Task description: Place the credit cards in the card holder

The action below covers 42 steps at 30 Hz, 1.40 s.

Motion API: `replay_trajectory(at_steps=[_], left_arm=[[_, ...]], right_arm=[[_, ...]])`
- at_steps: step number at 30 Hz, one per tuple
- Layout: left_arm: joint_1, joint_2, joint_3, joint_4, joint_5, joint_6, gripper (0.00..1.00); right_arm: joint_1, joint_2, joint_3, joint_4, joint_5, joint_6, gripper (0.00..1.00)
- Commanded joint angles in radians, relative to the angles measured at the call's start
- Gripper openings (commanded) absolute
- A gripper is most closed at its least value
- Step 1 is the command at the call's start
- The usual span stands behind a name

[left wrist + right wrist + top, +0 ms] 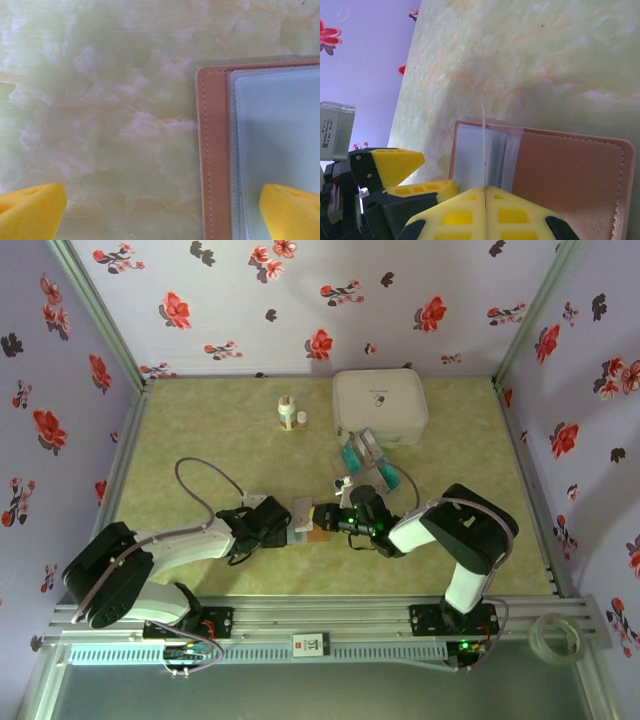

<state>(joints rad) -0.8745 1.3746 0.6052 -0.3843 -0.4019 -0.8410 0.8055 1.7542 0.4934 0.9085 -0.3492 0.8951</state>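
Note:
The card holder (318, 531) lies open on the green table between the two grippers. Its grey-blue inside (469, 152) faces up beside the tan cover (570, 172). My right gripper (485, 190) is shut on one thin credit card (483, 145), seen edge-on and held nearly flat over the holder. My left gripper (162, 212) is open low over the table at the holder's left edge (212, 150). One yellow finger (292, 210) is over the grey-blue inside and the other (30, 212) over bare table. More credit cards (368, 462), teal and white-grey, lie in a loose pile behind the right gripper (333, 517).
A big white square box (380, 405) stands at the back, just behind the card pile. A small bottle (288, 412) is to its left. A tape roll (558, 635) rests on the front rail at the right. Flowered walls close in three sides.

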Motion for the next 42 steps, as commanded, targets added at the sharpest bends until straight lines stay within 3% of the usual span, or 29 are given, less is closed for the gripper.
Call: replay_trajectory(at_steps=[1,42], left_arm=[[0.009,0.011,-0.034,-0.062,-0.038,-0.018,1.00],[0.009,0.020,-0.043,-0.052,-0.038,-0.024,1.00]], right_arm=[[0.009,0.022,-0.019,0.051,-0.014,0.016,0.00],[0.007,0.113,-0.079,0.151,-0.028,0.042,0.00]])
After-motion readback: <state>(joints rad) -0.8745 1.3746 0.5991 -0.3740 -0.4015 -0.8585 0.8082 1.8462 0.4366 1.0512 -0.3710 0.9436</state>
